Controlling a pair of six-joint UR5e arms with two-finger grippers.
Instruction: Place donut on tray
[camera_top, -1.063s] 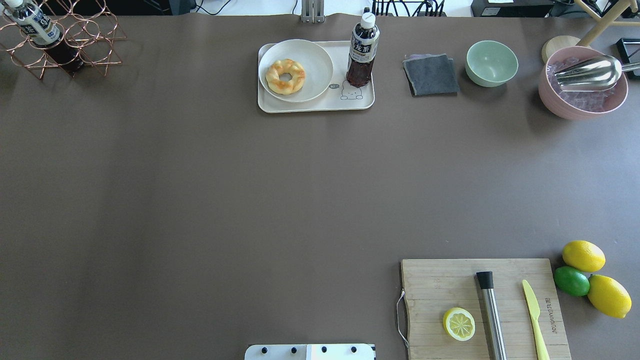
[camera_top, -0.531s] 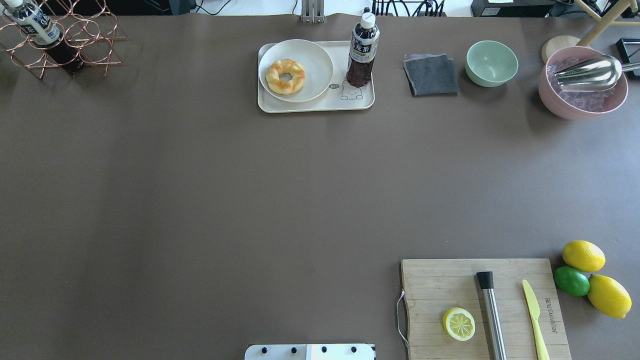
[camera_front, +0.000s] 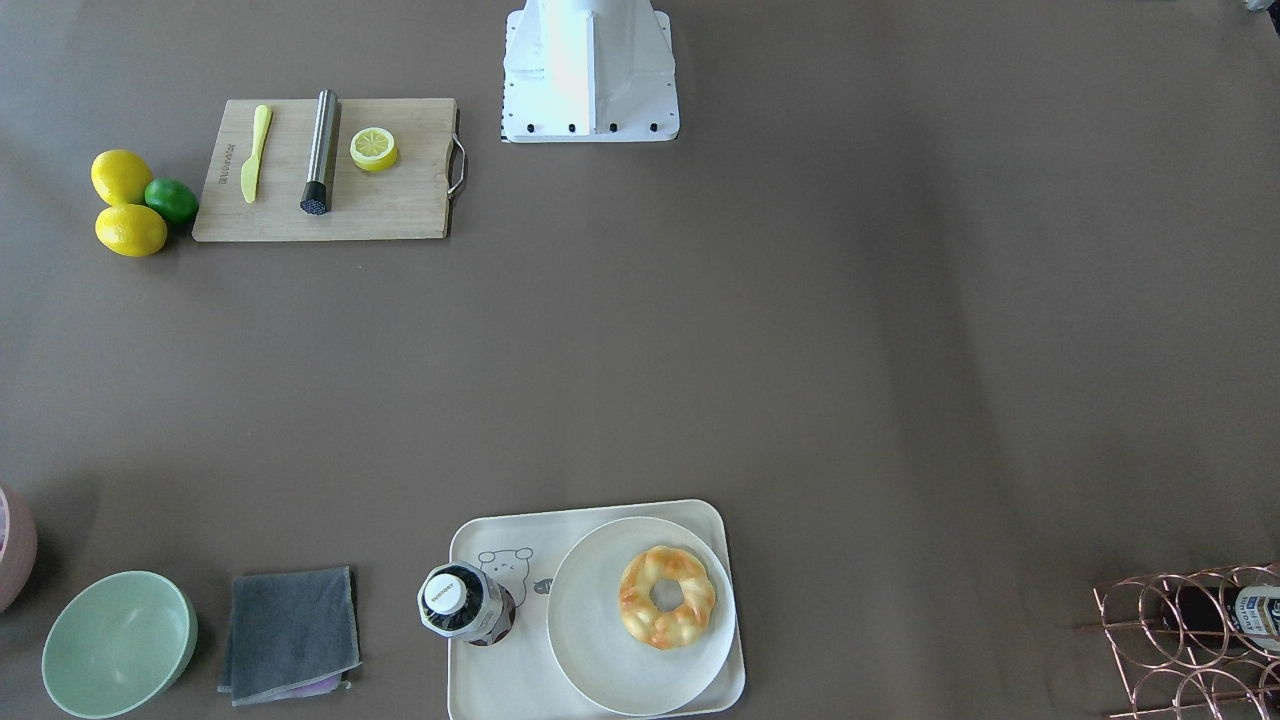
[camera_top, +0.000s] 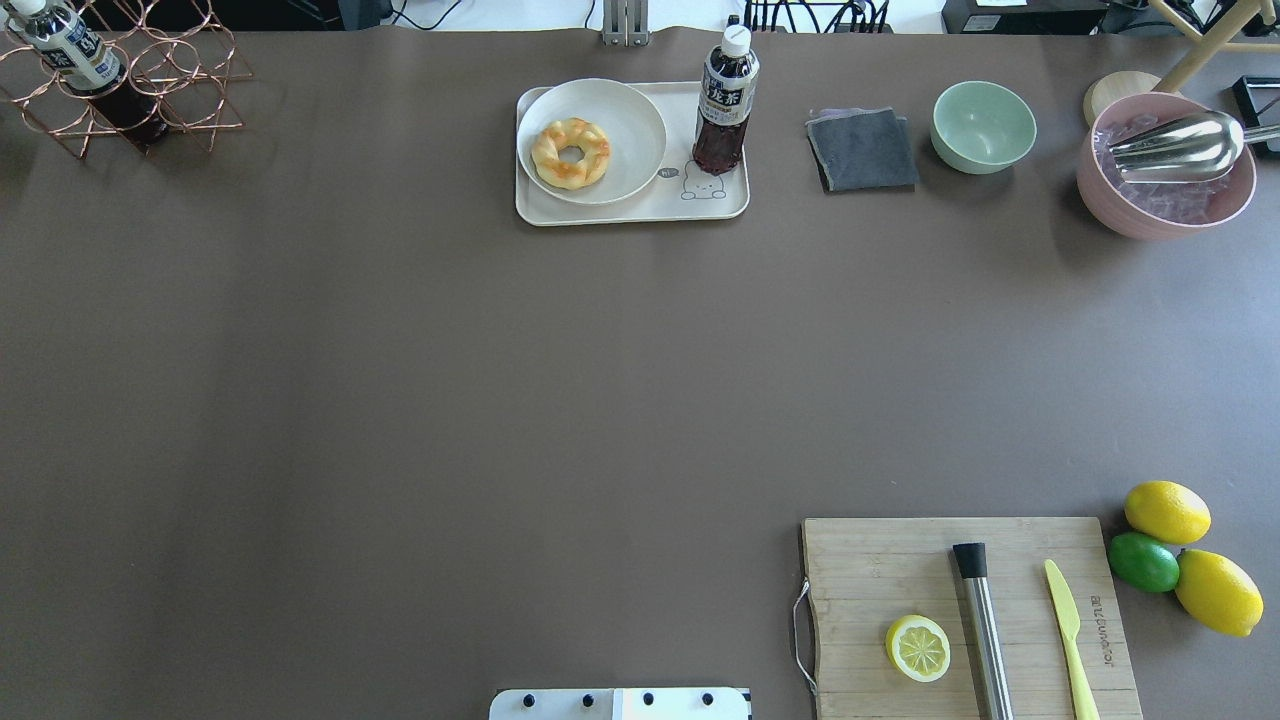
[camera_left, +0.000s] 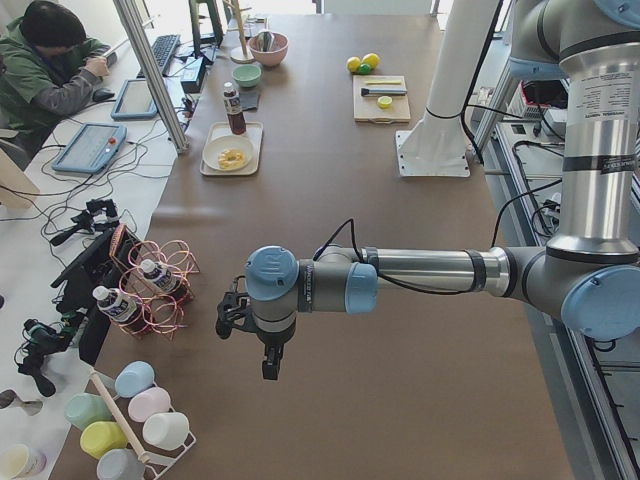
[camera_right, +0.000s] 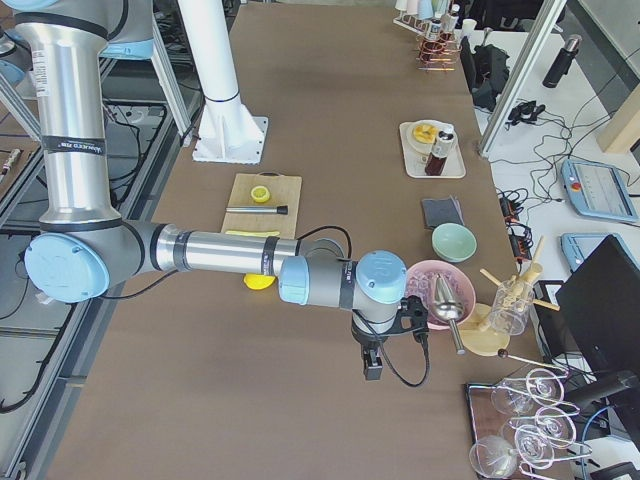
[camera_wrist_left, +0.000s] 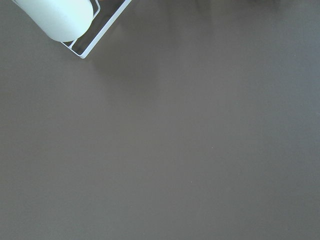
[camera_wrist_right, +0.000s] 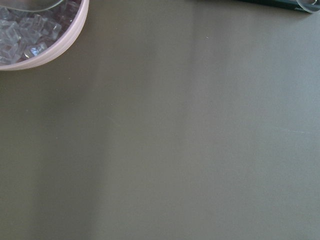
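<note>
My left gripper (camera_left: 270, 362) and right gripper (camera_right: 372, 366) hang over the table's (camera_top: 500, 400) two ends, far from the job. I cannot tell if they are open or closed. The donut (camera_top: 570, 153) lies on the round plate (camera_top: 630, 110), and the plate sits on the tray (camera_top: 640, 212). I think the job may be done. If not, the bare tray spot by the bottle (camera_top: 725, 100) is small.

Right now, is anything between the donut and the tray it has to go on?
Yes. The donut lies on a round white plate that covers most of the tray; a bottle stands at the tray's other end.
</note>
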